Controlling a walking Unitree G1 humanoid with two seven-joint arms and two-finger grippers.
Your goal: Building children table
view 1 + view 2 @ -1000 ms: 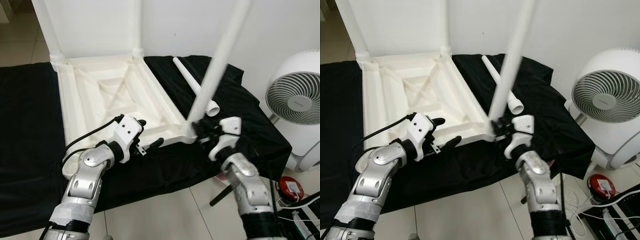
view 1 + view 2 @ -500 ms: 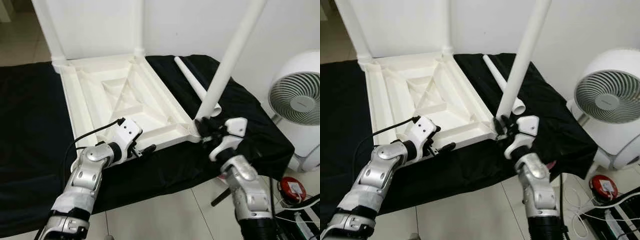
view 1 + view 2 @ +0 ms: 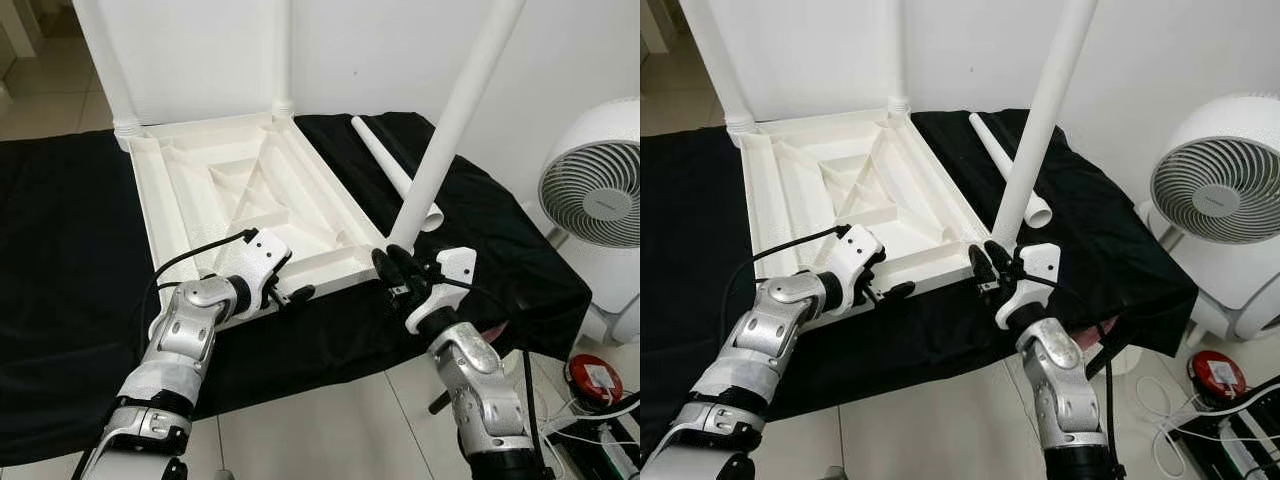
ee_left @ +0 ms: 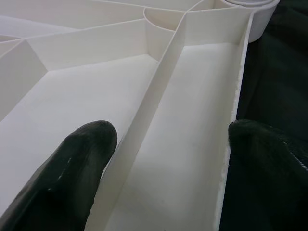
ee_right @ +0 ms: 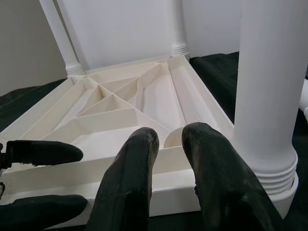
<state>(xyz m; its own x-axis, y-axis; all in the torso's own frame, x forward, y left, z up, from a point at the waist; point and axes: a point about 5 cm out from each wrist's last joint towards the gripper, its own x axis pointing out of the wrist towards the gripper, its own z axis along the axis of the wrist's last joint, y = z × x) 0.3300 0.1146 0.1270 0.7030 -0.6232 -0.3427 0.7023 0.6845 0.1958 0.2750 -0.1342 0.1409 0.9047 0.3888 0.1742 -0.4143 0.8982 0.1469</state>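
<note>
White moulded-plastic tabletop [image 3: 240,200] looks light, stiff, slick (ribbed underside); left tool [image 3: 290,290] straddles its near rim wide, right tool [image 3: 392,272] narrow, empty beside upright leg [image 3: 450,130].

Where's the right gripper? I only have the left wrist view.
Observer: Right gripper is at the tabletop's near right corner, beside the base of the upright leg, not around it.
Operator: Other legs?
Observer: Two far legs stand in the far corners. A spare leg lies loose on the black cloth, right of the tabletop.
Operator: Anything else nearby?
Observer: A white fan stands on the floor to the right.
</note>
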